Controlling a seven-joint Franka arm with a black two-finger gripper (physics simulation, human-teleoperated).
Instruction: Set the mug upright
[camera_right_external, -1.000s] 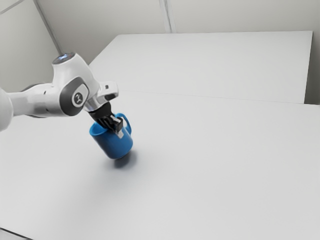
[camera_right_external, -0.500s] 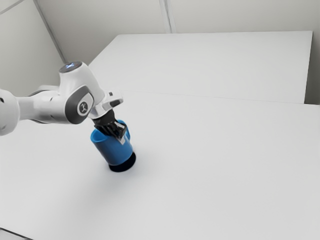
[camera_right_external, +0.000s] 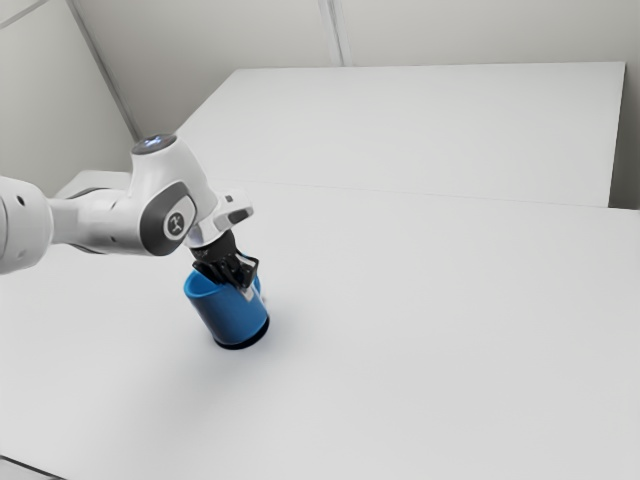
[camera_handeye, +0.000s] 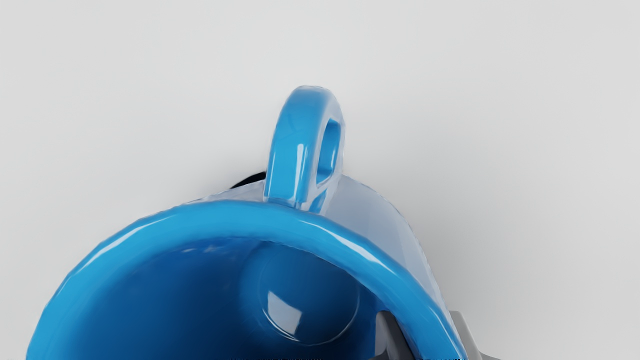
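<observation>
The gripper (camera_right_external: 244, 288) pinches the blue mug (camera_right_external: 230, 318) by its wall, 1 finger inside, 1 outside. The mug is near upright, mouth up, its handle (camera_handeye: 290, 150) clear of both fingers. Dark shadow lies under its base; I cannot tell whether it touches the white table (camera_right_external: 420, 350). Beyond rises a pale wall (camera_right_external: 230, 35).

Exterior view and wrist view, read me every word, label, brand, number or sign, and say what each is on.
None readable.
White robot arm: round emblem on its dark grey joint, too small to read.
Same arm: bluish mark on its dark cap, too small to read.
Glossy blue mug: none on the surfaces that show.
</observation>
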